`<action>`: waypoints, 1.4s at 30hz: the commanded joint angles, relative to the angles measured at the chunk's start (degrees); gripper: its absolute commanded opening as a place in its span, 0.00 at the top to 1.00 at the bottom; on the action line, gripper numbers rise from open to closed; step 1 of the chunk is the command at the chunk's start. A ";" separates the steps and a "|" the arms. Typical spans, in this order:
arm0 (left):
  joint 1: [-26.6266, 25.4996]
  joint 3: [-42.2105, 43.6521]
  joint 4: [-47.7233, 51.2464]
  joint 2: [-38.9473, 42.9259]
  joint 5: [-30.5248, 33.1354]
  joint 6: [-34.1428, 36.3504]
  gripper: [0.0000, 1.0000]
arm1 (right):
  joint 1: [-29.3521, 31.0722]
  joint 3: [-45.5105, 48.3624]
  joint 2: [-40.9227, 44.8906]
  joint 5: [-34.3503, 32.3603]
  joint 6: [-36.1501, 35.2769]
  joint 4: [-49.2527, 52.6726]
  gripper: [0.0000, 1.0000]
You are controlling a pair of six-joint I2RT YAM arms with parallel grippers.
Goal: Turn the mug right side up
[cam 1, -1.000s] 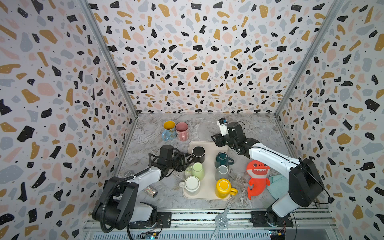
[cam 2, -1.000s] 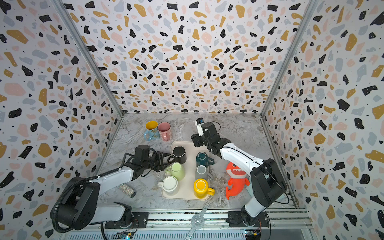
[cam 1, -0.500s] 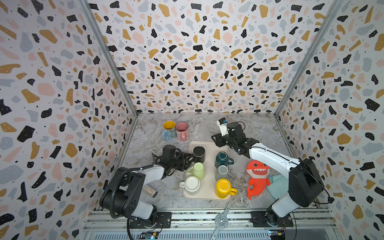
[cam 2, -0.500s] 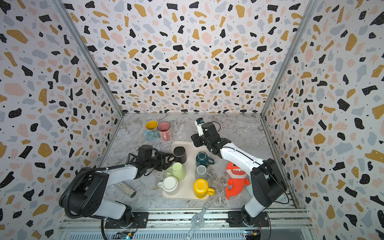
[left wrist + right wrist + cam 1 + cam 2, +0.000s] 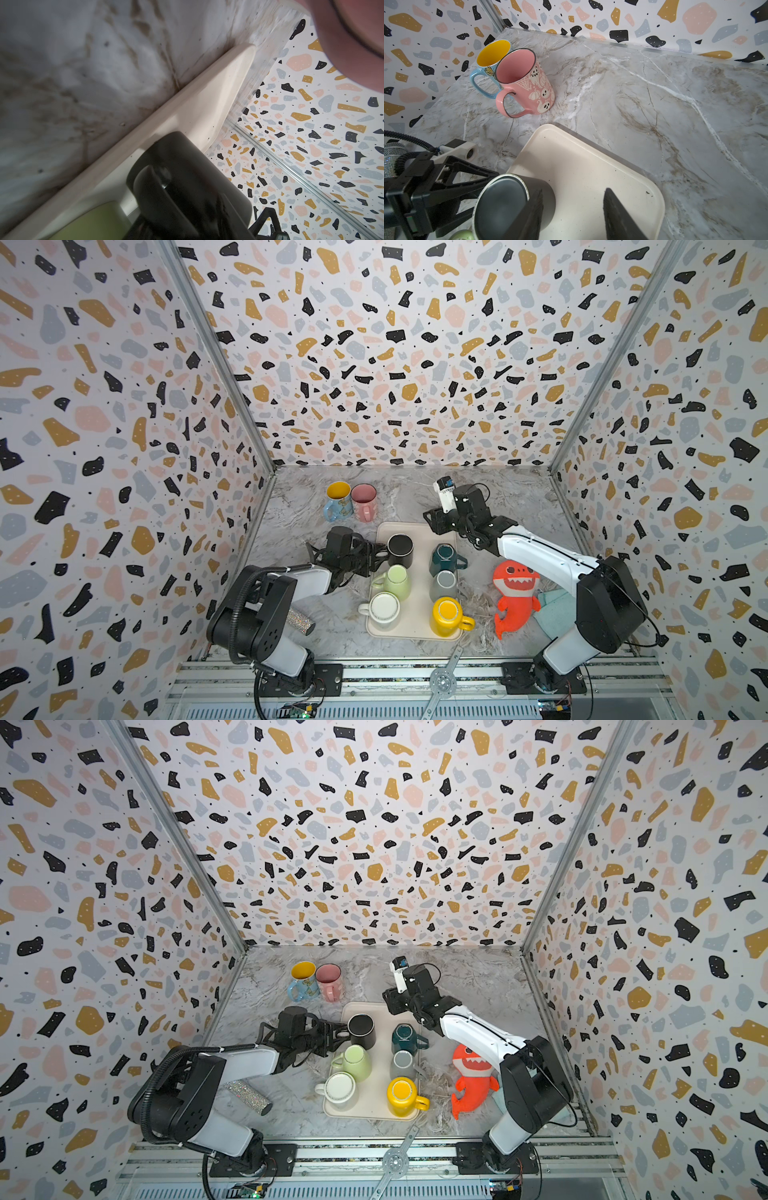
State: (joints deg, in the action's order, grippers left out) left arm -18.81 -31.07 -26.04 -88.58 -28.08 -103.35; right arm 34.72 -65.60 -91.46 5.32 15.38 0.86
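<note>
From above, in both top views, my left gripper point(image 5: 381, 552) is at the base-up black mug point(image 5: 400, 549) on the far-left corner of the tray point(image 5: 417, 614); a partial pinch could tip it sideways. Left wrist: handle point(image 5: 145, 187) blurred, so I cannot tell the grip. Right wrist: right gripper point(image 5: 574, 216) spread, empty.

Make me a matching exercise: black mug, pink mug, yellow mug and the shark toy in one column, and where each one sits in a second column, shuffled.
Things
1. black mug
2. pink mug
3. yellow mug
4. shark toy

Places
A. near right corner of the tray
B. on the table, beside the tray on the right arm's side
C. far left corner of the tray
D. on the table beyond the tray, next to the blue mug

Pairs: 1-C, 2-D, 3-A, 4-B
</note>
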 commanded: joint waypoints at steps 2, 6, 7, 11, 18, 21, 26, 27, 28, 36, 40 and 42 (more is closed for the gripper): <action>-0.18 -1.86 -1.41 -2.15 -1.02 -0.69 0.59 | -0.25 -1.63 -0.38 -0.49 0.39 0.85 0.51; -0.08 -3.10 -2.38 -4.09 -1.46 -0.94 0.63 | -0.34 -2.04 -0.81 -0.66 0.40 1.07 0.51; -0.09 -3.48 -2.76 -4.63 -1.62 -1.08 0.64 | -0.40 -2.23 -0.91 -0.66 0.42 1.11 0.51; 0.09 -4.76 -3.36 -6.93 -2.55 -1.07 0.68 | -0.45 -2.72 -1.52 -0.74 0.31 1.42 0.51; 0.09 -6.86 -5.37 -9.57 -3.29 -1.78 0.82 | -0.77 -3.58 -2.36 -1.11 0.30 1.85 0.51; 0.20 -7.81 -5.94 -10.19 -3.30 -1.97 0.89 | -0.88 -3.91 -2.70 -1.33 0.18 2.12 0.52; 0.43 -9.24 -8.34 -10.30 -2.52 -2.59 1.00 | -0.94 -4.20 -3.02 -1.29 0.15 2.19 0.52; 0.43 -9.51 -9.68 -10.44 -2.42 -2.87 1.00 | -0.97 -4.20 -3.06 -1.32 0.11 2.17 0.52; 0.44 -9.75 -11.09 -10.39 -2.34 -3.20 1.00 | -0.97 -4.22 -3.09 -1.28 0.17 2.26 0.52; 0.53 -10.49 -29.41 -10.18 -1.97 -4.39 1.00 | -0.98 -3.65 -2.19 -1.93 0.02 2.49 0.53; 0.53 -10.13 -33.18 -8.29 -1.96 -1.84 1.00 | -1.02 -3.45 -1.72 -1.82 0.01 2.50 0.56; 0.53 -9.62 -34.35 -6.33 -1.24 -0.21 1.00 | -0.97 -3.32 -1.62 -1.64 0.02 2.60 0.57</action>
State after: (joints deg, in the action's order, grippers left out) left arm -18.52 -39.38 -49.54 -98.96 -29.21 -105.56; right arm 33.95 -67.66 -94.78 4.23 15.35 2.63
